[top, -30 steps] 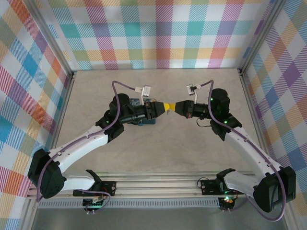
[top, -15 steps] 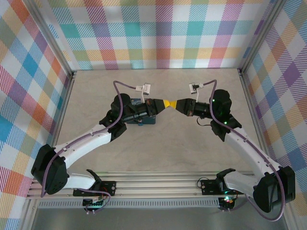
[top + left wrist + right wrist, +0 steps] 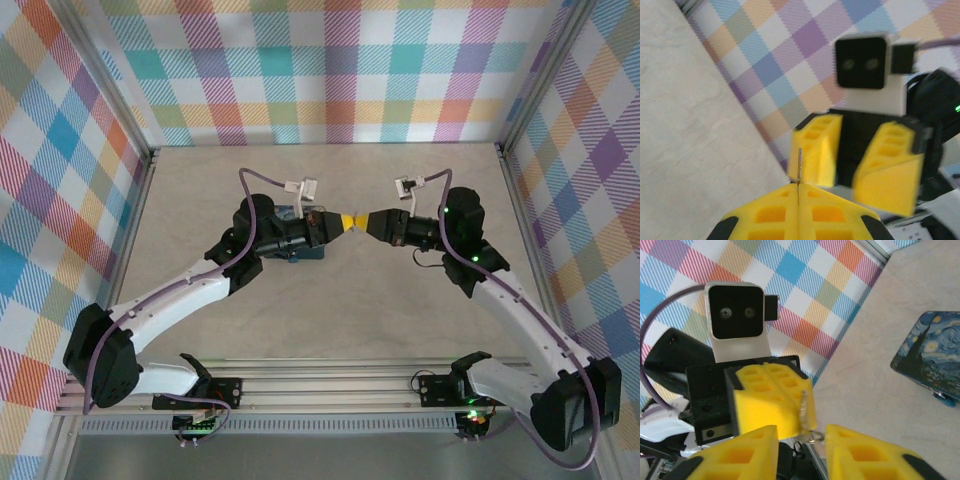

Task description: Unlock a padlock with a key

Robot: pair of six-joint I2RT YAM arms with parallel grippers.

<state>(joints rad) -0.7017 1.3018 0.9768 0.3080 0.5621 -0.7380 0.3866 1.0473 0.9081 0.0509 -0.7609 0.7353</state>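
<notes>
The left gripper (image 3: 798,189) was pressed shut on the key (image 3: 799,162), with the blade protruding past its fingertips. The right gripper (image 3: 801,436) faced it, jaws apart around the key's ring end. The padlock (image 3: 932,357) lay on the table (image 3: 865,390) near the left gripper. Recommended procedure: the right gripper was to back straight off without snagging the key.

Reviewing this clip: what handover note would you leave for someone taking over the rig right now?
Left gripper: jaws shut on the key, blade sticking out past the fingertips, held in the air.
Right gripper: jaws open, facing the left one close by the key, holding nothing.
Padlock: lying on the table, not gripped; whether it is locked can't be told.
Done: key gripped.
Left: steady the padlock, insert the key, turn it.
</notes>
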